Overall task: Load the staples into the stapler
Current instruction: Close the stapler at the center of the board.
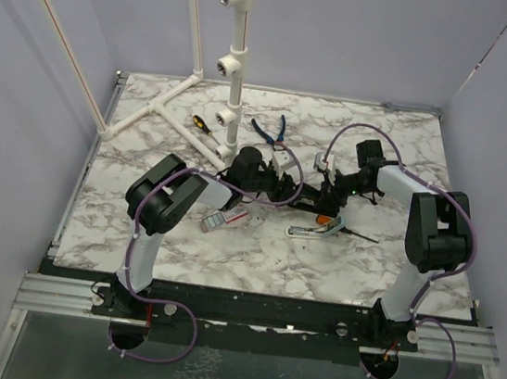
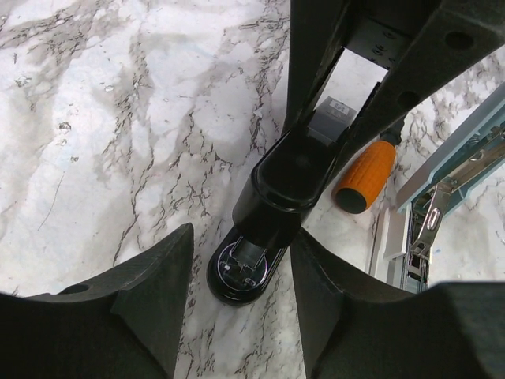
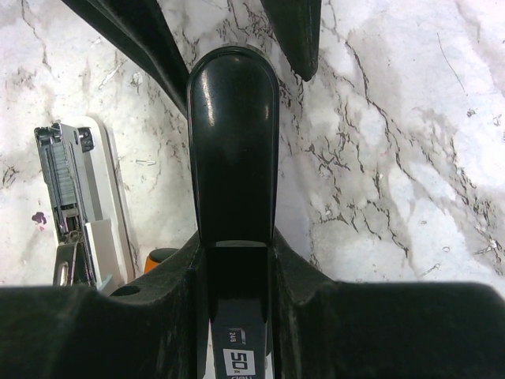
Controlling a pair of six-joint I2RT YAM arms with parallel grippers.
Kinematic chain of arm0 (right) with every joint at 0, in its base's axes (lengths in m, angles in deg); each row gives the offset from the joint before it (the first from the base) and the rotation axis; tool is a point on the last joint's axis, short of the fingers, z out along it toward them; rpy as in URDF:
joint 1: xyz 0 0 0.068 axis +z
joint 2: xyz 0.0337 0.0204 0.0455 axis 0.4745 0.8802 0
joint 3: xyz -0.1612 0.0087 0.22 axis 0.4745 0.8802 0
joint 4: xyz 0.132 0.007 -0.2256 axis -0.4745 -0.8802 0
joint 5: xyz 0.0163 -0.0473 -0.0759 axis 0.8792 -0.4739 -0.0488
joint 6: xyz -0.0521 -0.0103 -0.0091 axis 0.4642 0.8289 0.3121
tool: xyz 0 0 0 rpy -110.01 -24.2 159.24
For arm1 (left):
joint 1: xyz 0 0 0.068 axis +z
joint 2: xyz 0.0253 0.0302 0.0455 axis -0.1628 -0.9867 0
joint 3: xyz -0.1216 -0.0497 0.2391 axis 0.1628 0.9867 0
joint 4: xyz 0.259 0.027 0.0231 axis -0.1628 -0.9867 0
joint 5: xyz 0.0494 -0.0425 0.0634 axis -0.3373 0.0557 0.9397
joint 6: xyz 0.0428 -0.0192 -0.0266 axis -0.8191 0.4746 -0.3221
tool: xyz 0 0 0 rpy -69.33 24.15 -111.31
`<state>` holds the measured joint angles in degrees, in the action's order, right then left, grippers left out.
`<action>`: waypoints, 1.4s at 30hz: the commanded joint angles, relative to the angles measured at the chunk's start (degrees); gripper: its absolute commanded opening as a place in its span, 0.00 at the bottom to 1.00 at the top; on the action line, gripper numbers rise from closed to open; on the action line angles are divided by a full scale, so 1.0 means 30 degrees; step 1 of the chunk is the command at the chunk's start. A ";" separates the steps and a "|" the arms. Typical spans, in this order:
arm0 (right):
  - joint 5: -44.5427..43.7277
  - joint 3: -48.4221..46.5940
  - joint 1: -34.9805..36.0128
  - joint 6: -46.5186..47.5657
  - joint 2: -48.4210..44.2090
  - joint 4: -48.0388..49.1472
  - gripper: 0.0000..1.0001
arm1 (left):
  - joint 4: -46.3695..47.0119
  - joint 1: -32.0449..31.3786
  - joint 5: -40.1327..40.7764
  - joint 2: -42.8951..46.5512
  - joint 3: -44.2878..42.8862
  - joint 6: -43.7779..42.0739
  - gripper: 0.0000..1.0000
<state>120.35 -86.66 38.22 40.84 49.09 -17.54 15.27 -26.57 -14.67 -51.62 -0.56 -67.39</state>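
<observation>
Spanning the whole view: marbled white surface [image 1: 136, 230], both arms reaching inward and meeting mid-surface. Between them, the black stapler [image 3: 233, 142], its rounded end low over the marble; contact unclear. The right claw [image 3: 237, 260] is clenched on the stapler's sides. The left claw [image 2: 241, 260] is released, fingers straddling the rounded end with gaps either side. Orange screwdriver handle [image 2: 364, 175] lies just beside the stapler. The staples box [image 1: 220, 221], white with red, lies by the left arm, apart from the stapler.

table [image 1: 135, 239]: white marble top | PVC pipe frame [image 1: 237, 66]: white, upright, far-left corner | small screwdriver [image 1: 203, 124]: yellow-black, by the frame's foot | pliers [image 1: 269, 131]: blue handles, far middle | orange-handled screwdriver [image 1: 329, 222]: centre, just beside pale teal bar [image 1: 307, 233]
</observation>
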 commanded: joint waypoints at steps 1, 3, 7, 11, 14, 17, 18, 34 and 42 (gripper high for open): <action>0.0778 0.0231 -0.0073 -0.0127 -0.0587 -0.0223 0.20 | 0.0714 0.0316 -0.0773 -0.0695 -0.0377 0.0926 0.52; 0.0778 0.0213 -0.0074 -0.0126 -0.0557 -0.0240 0.20 | 0.0758 0.0375 -0.0775 -0.0718 -0.0321 0.0860 0.51; 0.0862 0.0130 -0.0074 -0.0152 -0.0532 -0.0302 0.20 | 0.0791 0.0464 -0.0528 -0.0804 -0.0208 0.0550 0.48; 0.0949 0.0098 -0.0074 -0.0127 -0.0511 -0.0353 0.20 | 0.0946 0.0497 0.0089 -0.0855 -0.0156 0.0808 0.45; 0.0954 0.0114 -0.0074 -0.0101 -0.0517 -0.0371 0.20 | 0.1125 0.0512 0.0241 -0.0876 -0.0183 0.1256 0.44; 0.0939 0.0171 -0.0074 -0.0091 -0.0572 -0.0319 0.20 | 0.1241 0.0501 0.0196 -0.0936 -0.0248 0.1989 0.44; 0.0926 0.0198 -0.0074 -0.0108 -0.0572 -0.0301 0.20 | 0.1342 0.0501 0.0193 -0.0941 -0.0235 0.2240 0.44; -0.1082 0.1068 -0.0019 -0.1987 -0.1106 0.1570 0.20 | 0.1538 0.1142 -0.1473 -0.0015 0.1097 0.2142 0.52; -0.3044 0.1282 0.0486 -0.2606 -0.1204 0.2026 0.20 | 0.1202 0.1434 -0.1968 0.0648 0.2081 0.1622 0.54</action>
<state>116.06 -83.86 38.70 34.68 46.93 -13.06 18.48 -22.66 -17.75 -52.51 4.51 -61.34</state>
